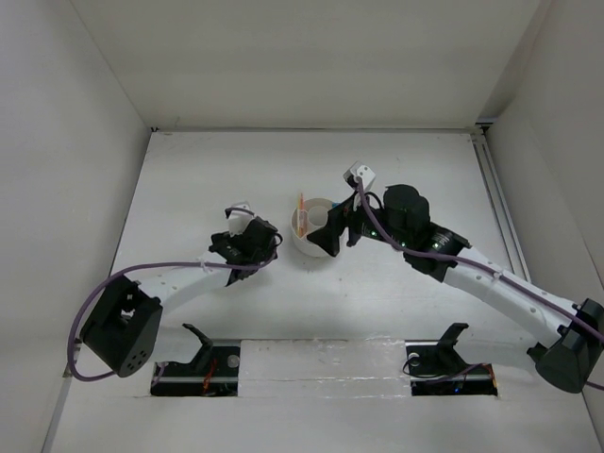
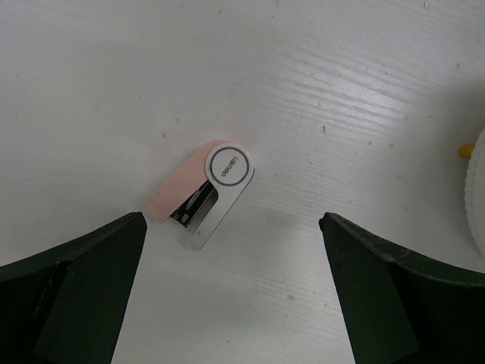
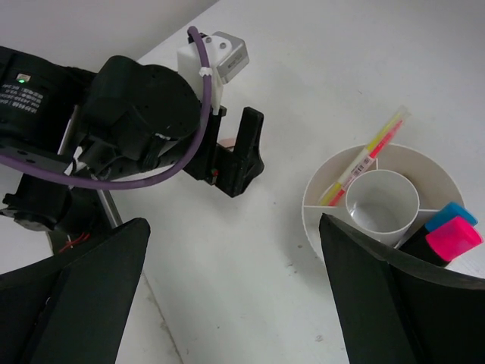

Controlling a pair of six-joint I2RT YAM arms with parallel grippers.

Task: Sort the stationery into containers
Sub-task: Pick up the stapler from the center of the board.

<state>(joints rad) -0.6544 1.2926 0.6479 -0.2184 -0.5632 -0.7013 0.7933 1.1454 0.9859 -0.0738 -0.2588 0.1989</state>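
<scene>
A small pink-and-white stapler-like piece [image 2: 204, 193] lies flat on the white table, just ahead of my left gripper [image 2: 231, 220], which is open and empty above it. In the top view the left gripper [image 1: 249, 242] hides this piece. The round white organizer [image 1: 317, 247] stands right of it. In the right wrist view the organizer [image 3: 322, 216] holds thin pink and yellow pens [image 3: 365, 155] in one wedge and a pink-capped marker [image 3: 453, 240] and a blue-capped marker [image 3: 452, 214] in another; its centre cup is empty. My right gripper [image 3: 233, 224] is open and empty beside the organizer, and it also shows in the top view [image 1: 327, 238].
White walls close in the table on the left, back and right. The two grippers are close together, with the organizer between them. The left arm's wrist and purple cable [image 3: 144, 178] fill the upper left of the right wrist view. The organizer's rim [image 2: 477, 193] shows at the right edge of the left wrist view.
</scene>
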